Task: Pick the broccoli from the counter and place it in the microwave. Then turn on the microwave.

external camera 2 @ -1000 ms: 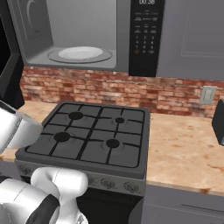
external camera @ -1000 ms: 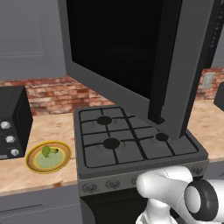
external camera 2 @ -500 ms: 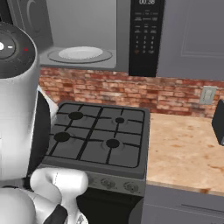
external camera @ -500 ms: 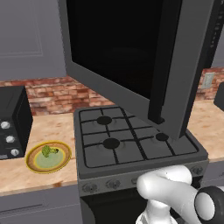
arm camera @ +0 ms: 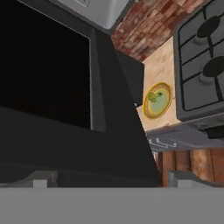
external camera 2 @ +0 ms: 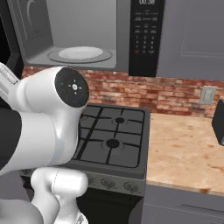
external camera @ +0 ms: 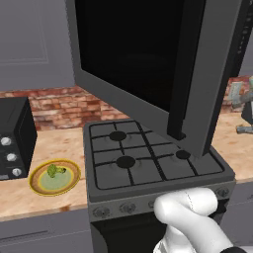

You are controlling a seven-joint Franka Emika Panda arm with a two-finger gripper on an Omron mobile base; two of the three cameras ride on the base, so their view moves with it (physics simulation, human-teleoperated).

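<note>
With your gripper open and empty, the microwave (external camera: 148, 64) door swung over the stove (external camera: 148, 160) may catch your arm as you reach for the broccoli (external camera: 55, 171) near the worktop's (external camera: 49, 148) front edge.

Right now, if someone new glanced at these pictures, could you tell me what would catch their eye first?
Most striking is the microwave, mounted above the stove, with its big black glass door swung wide open over the burners and a white turntable showing inside. Next comes the broccoli, a small green floret on a yellow-rimmed plate on the counter, left of the stove.
</note>
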